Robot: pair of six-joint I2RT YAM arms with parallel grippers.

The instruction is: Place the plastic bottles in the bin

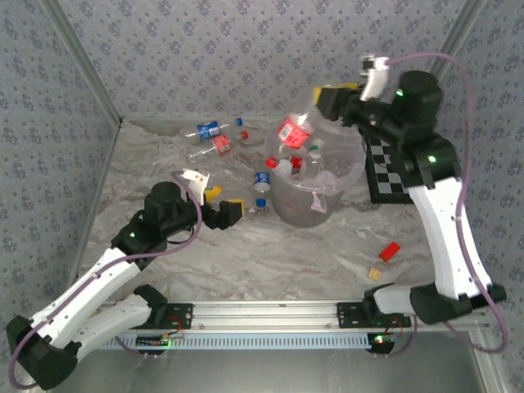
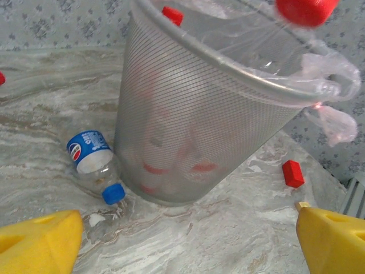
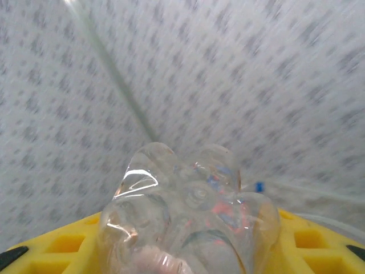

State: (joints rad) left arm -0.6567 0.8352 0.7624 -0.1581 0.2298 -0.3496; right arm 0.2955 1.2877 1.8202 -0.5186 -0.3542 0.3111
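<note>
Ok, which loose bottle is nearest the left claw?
The blue-capped, blue-labelled bottle lying by the bin, just ahead of the left claw; the other bottles lie farther back.

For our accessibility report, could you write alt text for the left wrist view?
A grey mesh-patterned bin with a clear liner stands on a marbled table; a blue-labelled bottle with a blue cap lies at its base on the left. A red block lies to the right, and the open left tool shows its yellow fingers in the bottom corners.
</note>
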